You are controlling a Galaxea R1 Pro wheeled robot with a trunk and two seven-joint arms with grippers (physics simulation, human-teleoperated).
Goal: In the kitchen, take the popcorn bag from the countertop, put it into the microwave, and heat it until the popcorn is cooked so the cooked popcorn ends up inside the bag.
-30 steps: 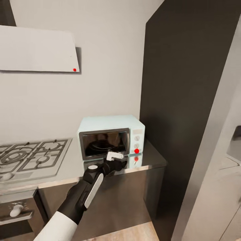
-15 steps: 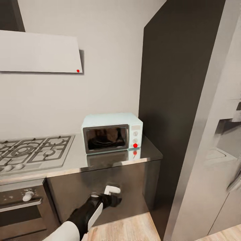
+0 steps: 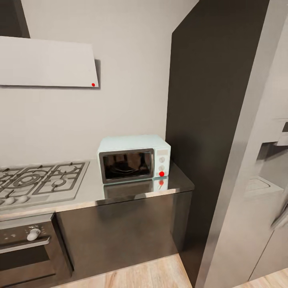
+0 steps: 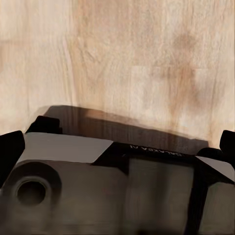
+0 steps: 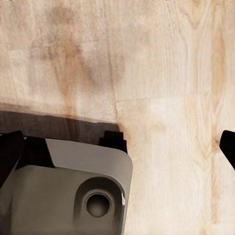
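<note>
The grey glossy countertop [image 3: 132, 191] carries the pale blue microwave [image 3: 134, 158] near its right end. A gas hob [image 3: 38, 182] lies left of it.

The one piece of lettering in view stands on the dark band of the robot's base [image 4: 147, 161], in the lower middle of the left wrist picture. It is pale, small and appears inverted; the characters are too blurred to read with certainty. The microwave [image 3: 134, 158] panel at centre of the head picture carries no legible marking.
</note>
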